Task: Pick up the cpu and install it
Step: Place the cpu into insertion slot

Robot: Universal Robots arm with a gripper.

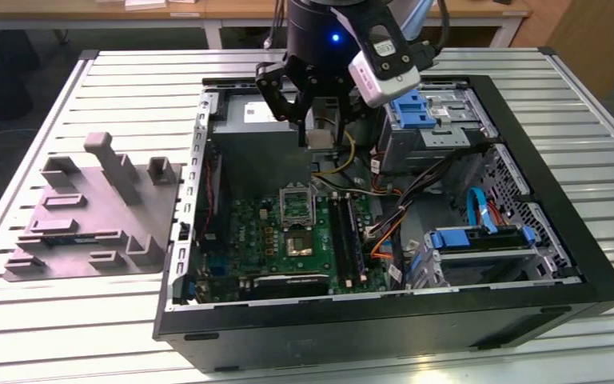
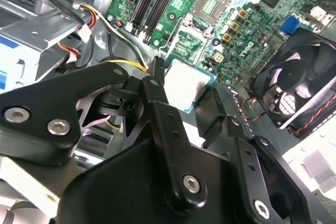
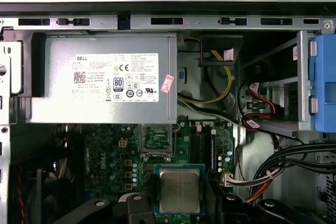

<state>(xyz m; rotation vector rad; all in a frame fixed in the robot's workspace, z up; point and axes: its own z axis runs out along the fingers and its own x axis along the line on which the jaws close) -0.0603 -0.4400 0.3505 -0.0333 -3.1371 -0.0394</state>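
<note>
Hanging over the computer case (image 1: 563, 240), the tool (image 1: 313, 136) is clamping the cpu (image 3: 179, 190) by its edges, on the far side of the socket (image 3: 157, 137); any tilt in that grip would risk bent socket pins only once the cpu is down at the socket

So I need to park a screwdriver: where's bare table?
The table slats are bare between the grey holder and the far edge, and at the exterior view's right of the computer case. Inside is crowded: cables, board, the pincer gripping the cpu.
</note>
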